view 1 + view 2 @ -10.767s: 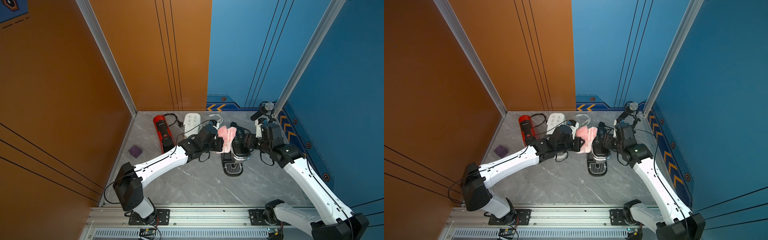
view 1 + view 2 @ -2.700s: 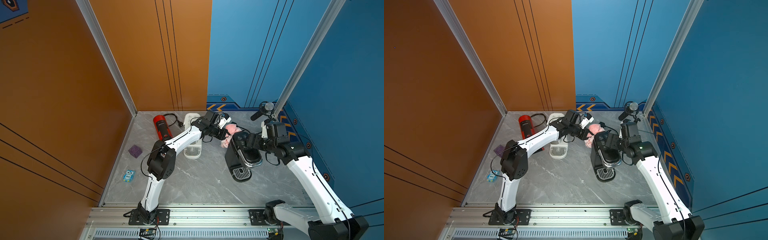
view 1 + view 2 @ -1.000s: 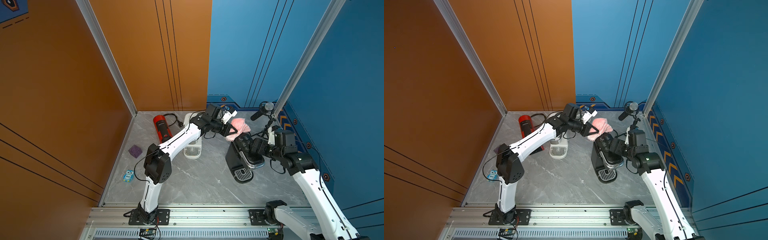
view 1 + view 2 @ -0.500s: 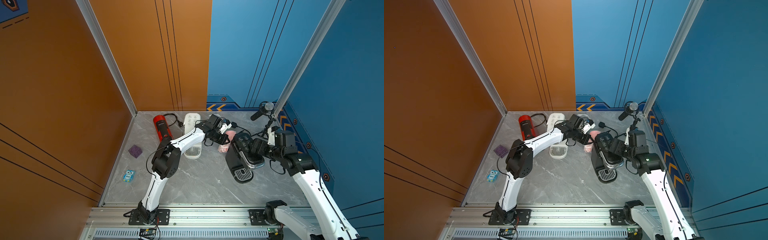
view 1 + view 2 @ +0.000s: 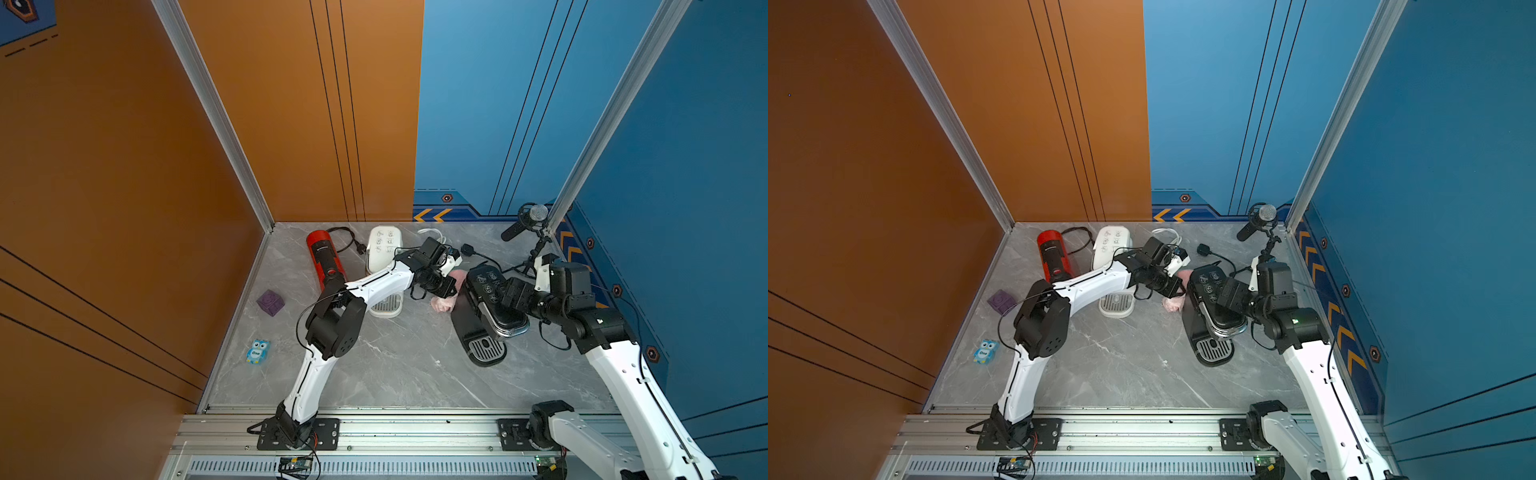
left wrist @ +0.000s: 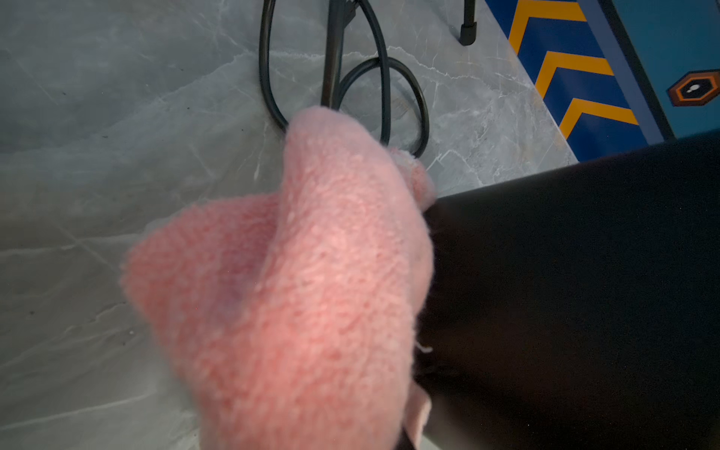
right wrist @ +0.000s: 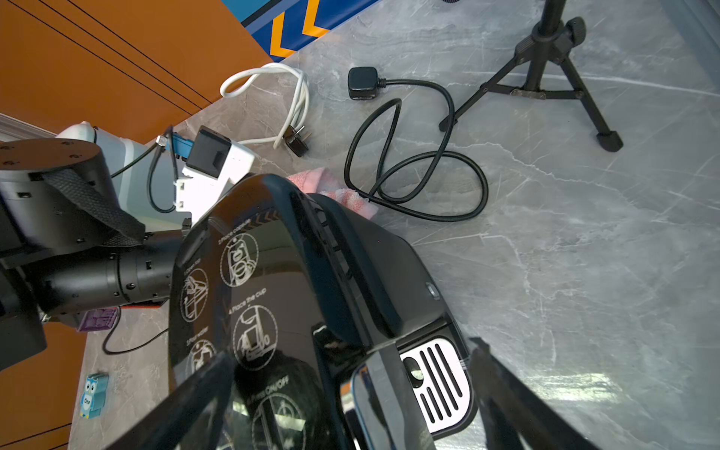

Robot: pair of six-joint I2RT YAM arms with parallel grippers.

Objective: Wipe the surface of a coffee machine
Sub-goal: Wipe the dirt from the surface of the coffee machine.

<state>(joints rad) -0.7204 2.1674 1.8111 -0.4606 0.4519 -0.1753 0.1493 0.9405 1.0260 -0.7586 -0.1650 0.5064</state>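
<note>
The black coffee machine (image 5: 469,328) (image 5: 1196,328) stands right of the floor's middle, its drip tray facing the front rail. My left gripper (image 5: 446,286) (image 5: 1177,289) is shut on a pink cloth (image 5: 442,303) (image 5: 1173,305). It holds the cloth low against the machine's left side. In the left wrist view the cloth (image 6: 311,272) hides the jaws and touches the dark wall of the coffee machine (image 6: 584,292). My right gripper (image 5: 505,297) (image 7: 348,350) is open wide over the machine's glossy top (image 7: 272,272). A gap shows beside one finger (image 7: 506,389).
A white coffee machine (image 5: 384,249) and a red cylinder (image 5: 324,257) stand at the back left. A black cable with plug (image 7: 413,163) and a white cable (image 7: 272,89) lie behind the machine. A microphone tripod (image 5: 528,232) stands at back right. Purple cube (image 5: 270,302) and owl block (image 5: 257,351) sit left.
My left gripper has come down with the pink cloth from above the machine's back to low at its left side. The right arm and the machine have shifted a little to the right, and the right gripper has opened wider.
</note>
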